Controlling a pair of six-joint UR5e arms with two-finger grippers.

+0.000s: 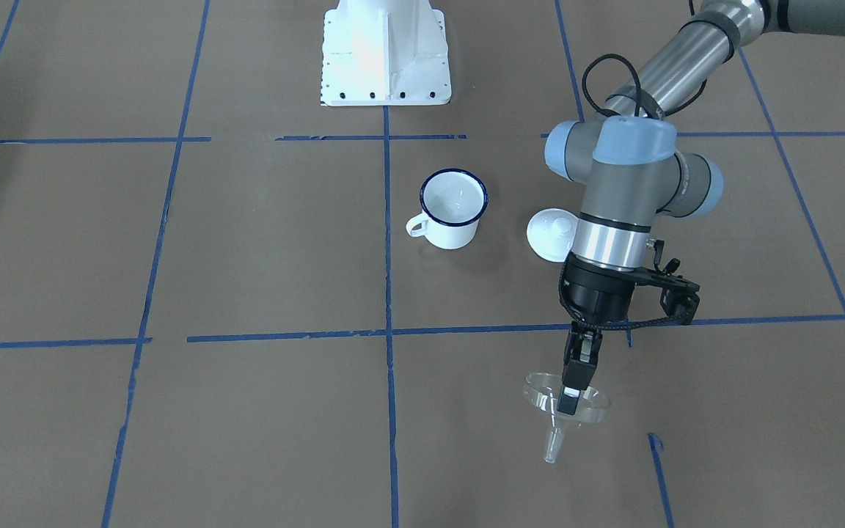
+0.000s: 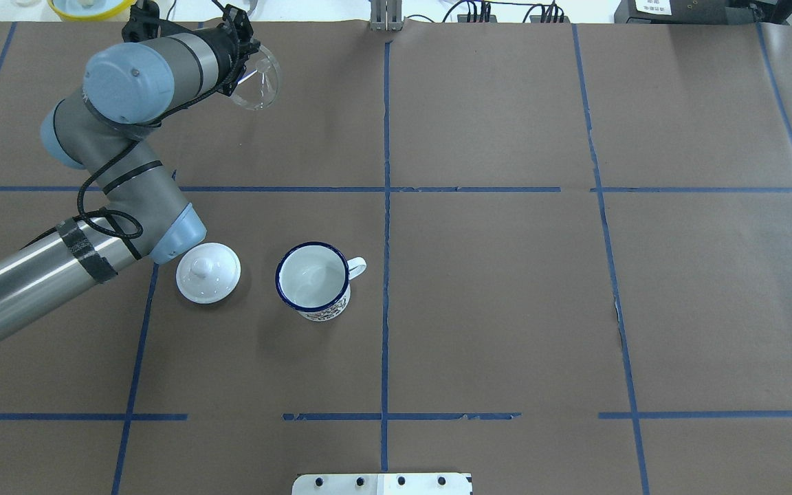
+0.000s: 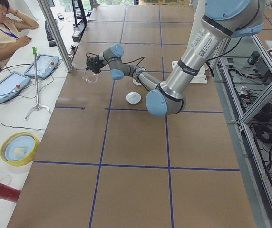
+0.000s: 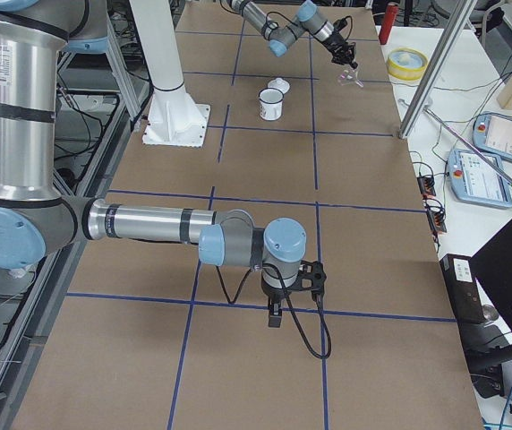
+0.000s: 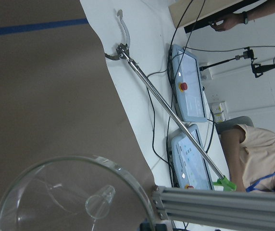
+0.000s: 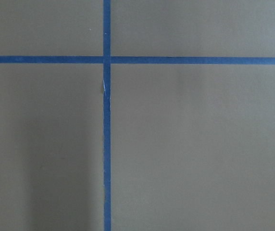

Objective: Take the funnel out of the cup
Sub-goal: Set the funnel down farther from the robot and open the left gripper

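The cup (image 1: 453, 209), a white enamel mug with a dark blue rim, stands upright near the table's middle and looks empty; it also shows in the overhead view (image 2: 313, 278). My left gripper (image 1: 569, 402) is shut on the rim of the clear funnel (image 1: 553, 442), well away from the cup, near the table's far edge. The funnel also shows in the overhead view (image 2: 262, 72) and fills the bottom of the left wrist view (image 5: 75, 197). My right gripper (image 4: 274, 315) shows only in the exterior right view, low over bare table; I cannot tell whether it is open or shut.
A round white lid with a knob (image 2: 208, 272) lies beside the cup, next to my left arm's elbow. The white robot base (image 1: 386, 55) stands behind the cup. A yellow bowl (image 3: 19, 147), a metal post (image 3: 55, 35) and operators' tablets sit beyond the far edge.
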